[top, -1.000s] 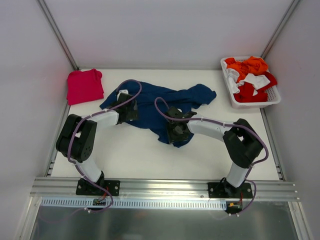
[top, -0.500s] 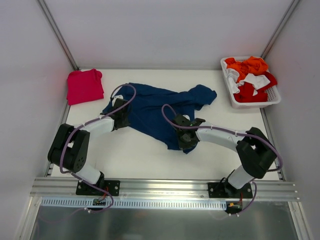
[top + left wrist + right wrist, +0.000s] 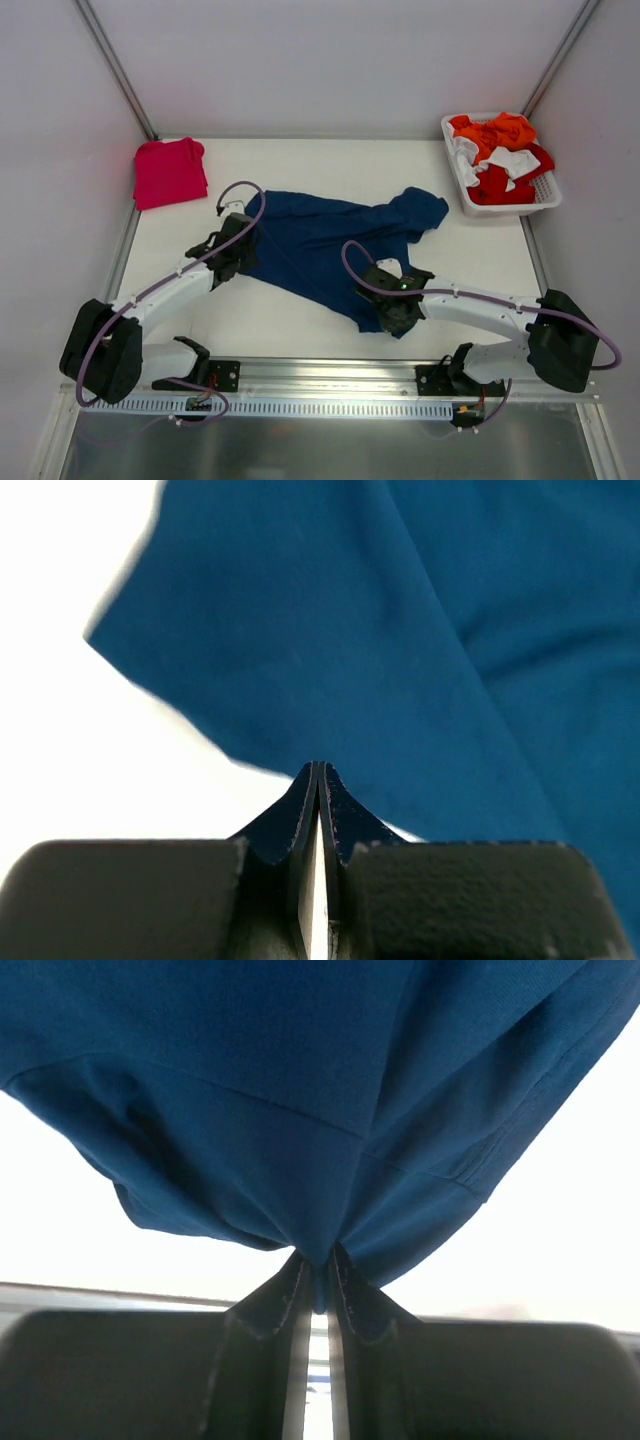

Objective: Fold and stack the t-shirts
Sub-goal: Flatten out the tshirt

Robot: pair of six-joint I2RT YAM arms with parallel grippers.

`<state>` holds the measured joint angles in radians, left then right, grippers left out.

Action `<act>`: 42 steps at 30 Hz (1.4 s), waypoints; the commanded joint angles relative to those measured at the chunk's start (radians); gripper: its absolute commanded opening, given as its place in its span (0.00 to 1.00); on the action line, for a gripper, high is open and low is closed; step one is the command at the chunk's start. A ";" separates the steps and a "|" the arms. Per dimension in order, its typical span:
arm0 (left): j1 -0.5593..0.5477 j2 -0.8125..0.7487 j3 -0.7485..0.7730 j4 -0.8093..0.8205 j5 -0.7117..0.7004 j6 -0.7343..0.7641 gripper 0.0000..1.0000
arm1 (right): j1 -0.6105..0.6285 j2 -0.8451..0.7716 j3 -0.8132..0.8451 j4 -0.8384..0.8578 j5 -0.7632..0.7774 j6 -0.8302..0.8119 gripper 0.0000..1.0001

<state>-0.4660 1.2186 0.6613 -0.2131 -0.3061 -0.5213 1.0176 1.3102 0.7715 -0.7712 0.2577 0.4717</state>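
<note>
1. The large dark navy blue cloth t-shirt [image 3: 320,230] lies rumpled in the middle of the white table [image 3: 270,305].
2. The left gripper [image 3: 318,772] is shut and empty just above its left edge and the right gripper [image 3: 316,1260] pinches its bunched near corner (seemingly to stretch it flat).
3. The bright pinkish-red folded t-shirt [image 3: 168,172] sits at the far left, likely as the stack's base.

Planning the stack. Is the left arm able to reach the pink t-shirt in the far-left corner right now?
Probably yes, freely: the way to the pink t-shirt looks clear, and the left arm has its jaws shut but empty, so the navy t-shirt would not drag along.
</note>
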 commanded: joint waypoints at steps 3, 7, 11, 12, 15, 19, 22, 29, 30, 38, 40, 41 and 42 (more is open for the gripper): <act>-0.003 0.143 0.076 -0.026 -0.079 -0.005 0.00 | 0.047 -0.062 -0.040 -0.082 0.045 0.111 0.13; -0.005 0.335 0.145 -0.037 -0.093 -0.019 0.00 | 0.070 -0.066 -0.047 -0.079 0.058 0.133 0.28; -0.003 0.409 0.173 -0.043 -0.021 -0.032 0.10 | 0.094 -0.086 -0.044 -0.080 0.077 0.154 0.94; -0.005 0.413 0.172 -0.043 -0.016 -0.029 0.12 | 0.099 -0.095 -0.044 -0.080 0.083 0.159 0.97; -0.006 0.417 0.161 -0.045 -0.027 -0.026 0.00 | 0.114 -0.135 -0.044 -0.083 0.110 0.177 0.97; -0.006 0.407 0.135 -0.046 -0.010 -0.032 0.00 | 0.121 -0.187 -0.038 -0.097 0.135 0.189 0.97; -0.011 0.380 0.103 -0.049 0.007 -0.043 0.00 | 0.121 -0.230 -0.023 -0.117 0.158 0.189 0.97; -0.057 0.167 -0.008 -0.118 0.059 -0.143 0.00 | 0.121 -0.290 0.026 -0.178 0.212 0.185 0.97; -0.068 0.141 -0.015 -0.138 0.056 -0.160 0.00 | 0.122 -0.293 0.031 -0.181 0.218 0.185 0.97; -0.198 -0.063 -0.098 -0.317 0.036 -0.308 0.00 | 0.121 -0.273 0.071 -0.175 0.233 0.162 0.97; -0.230 -0.096 -0.121 -0.345 0.019 -0.350 0.00 | 0.121 -0.255 0.071 -0.171 0.230 0.160 0.97; -0.246 -0.128 -0.146 -0.370 0.015 -0.391 0.00 | 0.121 -0.247 0.071 -0.163 0.227 0.157 0.97; -0.270 -0.143 -0.158 -0.382 0.004 -0.410 0.00 | 0.121 -0.233 0.069 -0.160 0.219 0.157 0.97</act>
<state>-0.6910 1.1309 0.5484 -0.4721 -0.2886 -0.8104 1.1332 1.0519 0.8089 -0.9161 0.4610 0.6342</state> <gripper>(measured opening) 0.003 0.966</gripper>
